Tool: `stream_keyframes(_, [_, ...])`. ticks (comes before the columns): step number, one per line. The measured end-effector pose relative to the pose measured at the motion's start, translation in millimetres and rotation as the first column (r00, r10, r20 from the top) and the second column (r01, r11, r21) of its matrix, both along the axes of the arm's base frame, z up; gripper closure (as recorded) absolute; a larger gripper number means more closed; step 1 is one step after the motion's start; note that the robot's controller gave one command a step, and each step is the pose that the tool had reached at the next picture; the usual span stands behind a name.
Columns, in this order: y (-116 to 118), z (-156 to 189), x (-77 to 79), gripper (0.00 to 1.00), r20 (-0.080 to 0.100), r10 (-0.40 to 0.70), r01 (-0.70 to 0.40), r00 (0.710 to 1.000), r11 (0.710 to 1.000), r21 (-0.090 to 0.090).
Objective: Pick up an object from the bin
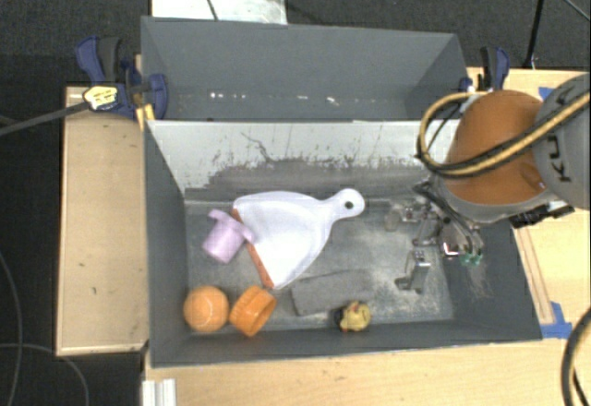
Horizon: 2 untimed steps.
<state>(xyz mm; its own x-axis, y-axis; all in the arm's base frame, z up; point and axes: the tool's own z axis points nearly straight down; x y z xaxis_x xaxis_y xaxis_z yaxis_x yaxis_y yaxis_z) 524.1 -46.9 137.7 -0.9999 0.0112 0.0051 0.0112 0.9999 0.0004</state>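
Bin (168, 238): grey metal, with loose things gathered in its left and front parts; the right part of the floor is bare and scuffed. The gripper (416, 266) is seen over that bare floor, toward the right side of the bin, below the arm's orange cover (494, 150) (black cables are looped about it); whether the pincer stands wide or narrow cannot be told, as its metal parts are seen from above and merge together.

Nearest to the gripper two things are noted: a grey block (331, 292), lying flat to its left, and a small yellow-brown figure (355, 316), just in front of the block near the front wall; both lie apart from the gripper.

Further left a white scoop (286, 231) is recorded, its round-ended handle pointed toward the gripper; an orange strip (261, 266) shows at its lower edge. A lilac cup (222, 238) lies tipped against the scoop's left side. In the front left corner an orange ball (205, 309) and an orange cup (252, 310) lie side by side, touching or nearly so.
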Motion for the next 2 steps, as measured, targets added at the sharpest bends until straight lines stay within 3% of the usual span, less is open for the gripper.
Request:
stream_keyframes(1, [0.1, 4.4, 1.8, 0.0, 0.007, 0.001, -0.001, 1.0, 1.0, -0.001])
stream_keyframes(2, [22.1, -35.0, -8.8, 0.0, 0.012, 0.086, -0.086, 0.996, 0.996, -0.002])
